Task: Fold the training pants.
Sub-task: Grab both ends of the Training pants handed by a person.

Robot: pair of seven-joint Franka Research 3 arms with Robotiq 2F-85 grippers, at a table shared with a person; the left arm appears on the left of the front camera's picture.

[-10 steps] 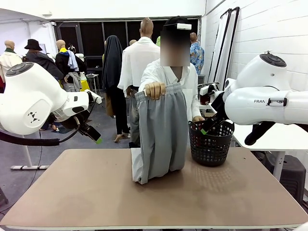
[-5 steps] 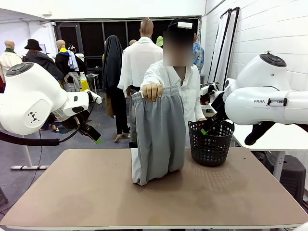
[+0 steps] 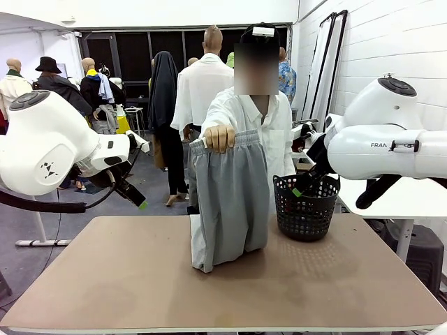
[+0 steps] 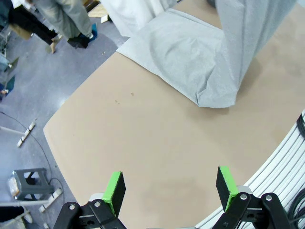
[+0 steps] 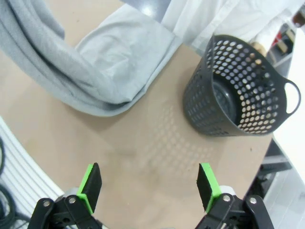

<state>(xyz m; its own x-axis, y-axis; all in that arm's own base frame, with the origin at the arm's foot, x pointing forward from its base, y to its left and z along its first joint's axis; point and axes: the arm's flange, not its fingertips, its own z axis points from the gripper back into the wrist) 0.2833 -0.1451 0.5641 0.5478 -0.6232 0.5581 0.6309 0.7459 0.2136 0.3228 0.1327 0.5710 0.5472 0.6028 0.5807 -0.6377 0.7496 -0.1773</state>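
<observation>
1. The person's hand (image 3: 219, 138) has sunk a touch since a second ago, and the waistband of the pants (image 3: 227, 202) has come down with it. The fist is bunched on the band at chest height.
2. The person's other hand sat at the rim of the basket (image 3: 305, 206) a second ago. It's off the rim now.
3. Both robot arms haven't budged over that second.
4. The pants hang straight down from that one hand. Their lower ends rest on the middle of the table (image 3: 140, 279), just beside the basket, to its left as the robot faces it.
5. Looking down from the left wrist, the leg ends lie flat on the tabletop towards the far edge, and the fold comes to a soft corner on the near side. The front camera shows that part as little more than a pale strip behind the hanging cloth.
6. From the right wrist you look into the perforated basket, and there is a strip of bare table between it and the cloth.
7. The left gripper (image 4: 169, 183) hangs high over the near left of the table, aimed down, fingers spread wide and holding nothing.
8. The right gripper (image 5: 148, 183) is raised on the right, above the near side of the basket. It is just as wide apart and also empty.
</observation>
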